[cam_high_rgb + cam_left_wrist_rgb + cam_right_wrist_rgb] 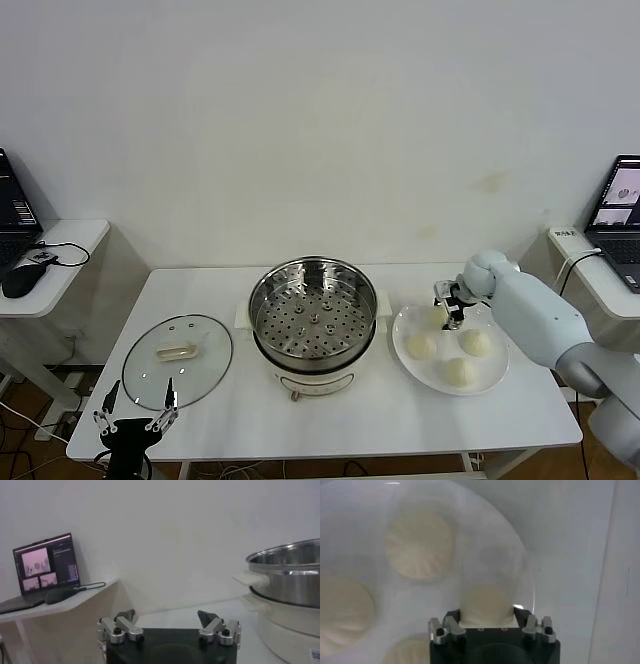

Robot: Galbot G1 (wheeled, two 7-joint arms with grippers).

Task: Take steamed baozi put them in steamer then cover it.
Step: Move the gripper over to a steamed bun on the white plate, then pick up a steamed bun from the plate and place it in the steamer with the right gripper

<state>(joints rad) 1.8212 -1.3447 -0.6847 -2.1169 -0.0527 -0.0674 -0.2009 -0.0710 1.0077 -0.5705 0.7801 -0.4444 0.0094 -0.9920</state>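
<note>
The steamer (313, 318) stands uncovered at the table's middle, its perforated tray bare; it also shows in the left wrist view (290, 575). The cover (178, 360) lies flat to its left. Four baozi (422, 346) (477, 342) (459, 371) sit on a white plate (500, 365) to the steamer's right. My right gripper (452, 308) is down over the plate's far side. In the right wrist view it (487, 617) is closing on the fourth baozi (486, 605), which fills the gap between the fingers and still sits low at the plate (485, 555). My left gripper (135, 415) is open and empty, parked at the table's front left by the cover.
Side tables with laptops stand at the far left (15, 215) and far right (620, 205), with a mouse (22, 280) on the left one. The other baozi (420, 542) (342, 607) lie close beside the one being gripped.
</note>
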